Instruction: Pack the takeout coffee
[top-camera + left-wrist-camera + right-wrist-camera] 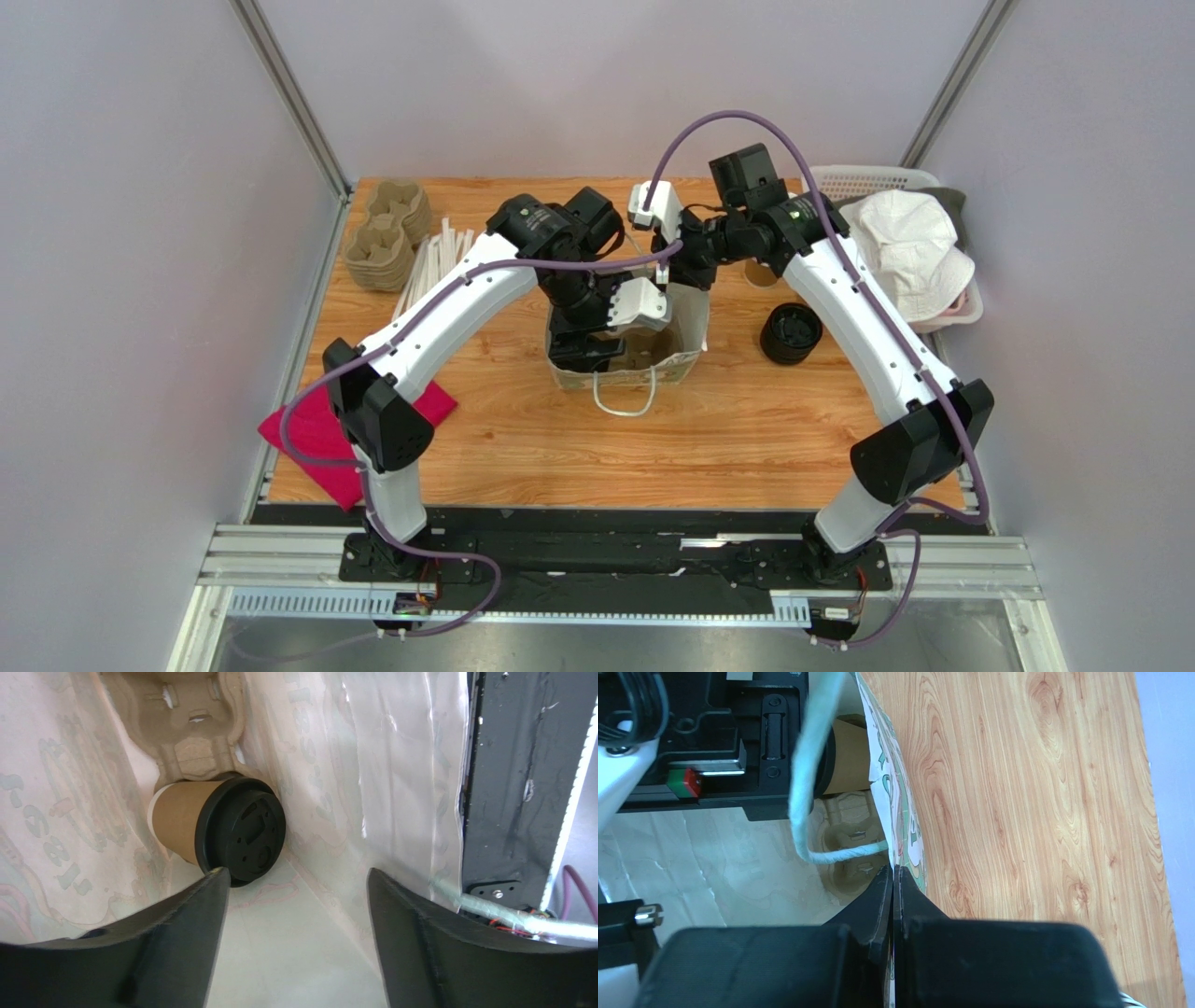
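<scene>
The takeout coffee [238, 829], a kraft cup with a black lid, lies on its side on the floor of the white paper bag [673, 367]. Its side rests against a cardboard cup carrier [193, 721] deeper in the bag. My left gripper [295, 882] is inside the bag, open and empty, its left fingertip [210, 889] just in front of the lid. My right gripper [893, 875] is shut on the bag's wall [906, 840] at its rim. The cup's brown side [850, 766] and the carrier [854, 836] show in the right wrist view.
The bag's light blue cord handle [808, 777] hangs over its opening. A black round piece [791, 333] sits right of the bag. A basket [870, 179] with a white cloth stands at the back right. Cup carriers [386, 231], white sticks [435, 259] and a red cloth [330, 427] lie at the left.
</scene>
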Controlling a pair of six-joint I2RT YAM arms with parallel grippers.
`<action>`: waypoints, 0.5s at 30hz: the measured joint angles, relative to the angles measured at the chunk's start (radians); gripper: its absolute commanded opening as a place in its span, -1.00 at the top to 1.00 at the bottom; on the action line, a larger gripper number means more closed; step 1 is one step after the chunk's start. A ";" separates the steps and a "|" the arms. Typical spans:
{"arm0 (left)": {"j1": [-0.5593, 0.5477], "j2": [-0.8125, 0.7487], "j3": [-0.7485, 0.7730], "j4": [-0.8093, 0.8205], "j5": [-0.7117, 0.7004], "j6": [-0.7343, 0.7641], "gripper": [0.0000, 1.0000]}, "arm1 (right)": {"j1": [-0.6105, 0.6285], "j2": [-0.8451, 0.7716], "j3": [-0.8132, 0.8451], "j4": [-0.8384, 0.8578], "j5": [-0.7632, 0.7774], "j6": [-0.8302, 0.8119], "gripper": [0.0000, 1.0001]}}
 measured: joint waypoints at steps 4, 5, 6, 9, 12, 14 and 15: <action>0.001 0.003 0.000 0.005 0.000 0.017 -0.39 | -0.003 0.003 0.001 -0.010 -0.001 0.001 1.00; 0.001 0.003 0.000 0.005 0.000 0.021 -0.36 | -0.004 0.003 0.001 -0.010 -0.002 0.001 1.00; 0.002 0.003 0.000 0.005 0.000 0.025 -0.35 | -0.004 0.003 0.001 -0.010 -0.003 0.001 1.00; 0.002 -0.008 -0.030 0.025 0.011 0.053 -0.26 | -0.005 0.003 0.001 -0.016 -0.001 -0.001 1.00; 0.001 -0.061 -0.077 0.067 0.042 0.100 -0.21 | -0.013 0.003 -0.014 -0.037 0.018 -0.004 1.00; 0.001 -0.102 -0.099 0.083 0.052 0.122 -0.18 | -0.019 0.003 -0.020 -0.048 0.024 -0.005 1.00; 0.001 -0.117 -0.106 0.086 0.055 0.130 -0.17 | -0.019 0.002 -0.022 -0.051 0.025 -0.005 1.00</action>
